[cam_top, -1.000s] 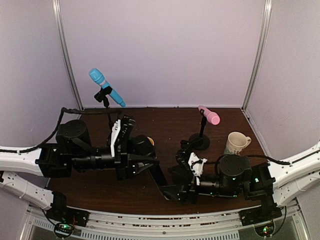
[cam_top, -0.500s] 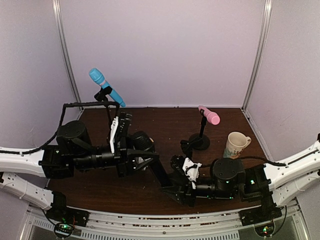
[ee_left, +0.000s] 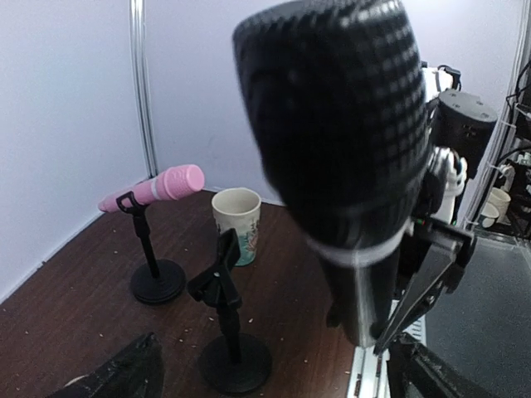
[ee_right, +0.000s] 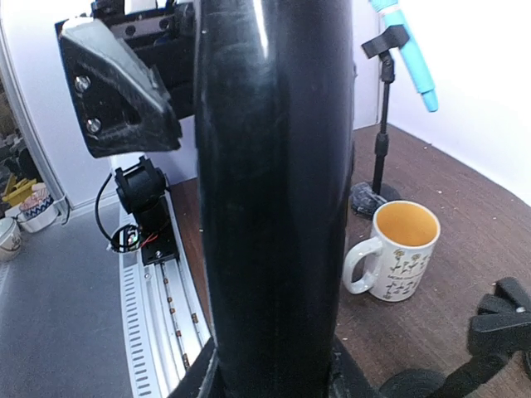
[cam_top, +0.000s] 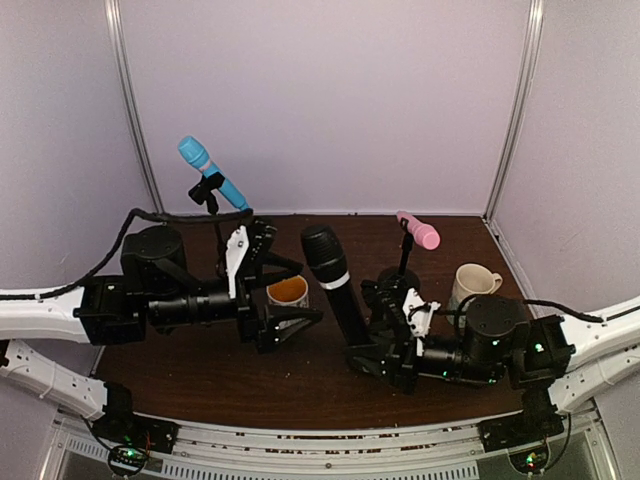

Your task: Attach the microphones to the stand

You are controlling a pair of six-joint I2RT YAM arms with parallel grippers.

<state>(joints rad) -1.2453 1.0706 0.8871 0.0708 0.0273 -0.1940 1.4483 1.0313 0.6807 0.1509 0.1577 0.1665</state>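
The black microphone [cam_top: 333, 280] stands nearly upright, head up, with my right gripper [cam_top: 362, 348] shut on its lower handle [ee_right: 274, 207]. My left gripper [cam_top: 298, 295] is open just left of it; its fingers [ee_left: 116, 373] spread wide, and the microphone's head [ee_left: 332, 124] fills the left wrist view. The light blue microphone [cam_top: 213, 175] sits clipped in its stand at the back left. The pink microphone [cam_top: 418, 230] sits clipped in its stand at the back right. An empty stand [ee_left: 222, 290] with an open clip stands in front of the pink microphone's stand.
A white flowered mug [cam_top: 288, 292] with an orange inside stands on the table beyond my left gripper. A cream mug [cam_top: 472, 285] stands at the right by the pink microphone's stand base [cam_top: 400, 283]. Purple walls close in the table's back and sides. The rail [ee_right: 158, 315] runs along the near edge.
The left gripper has opened and let go of the black microphone. The right gripper has closed on the handle and moved it a little up and to the right.
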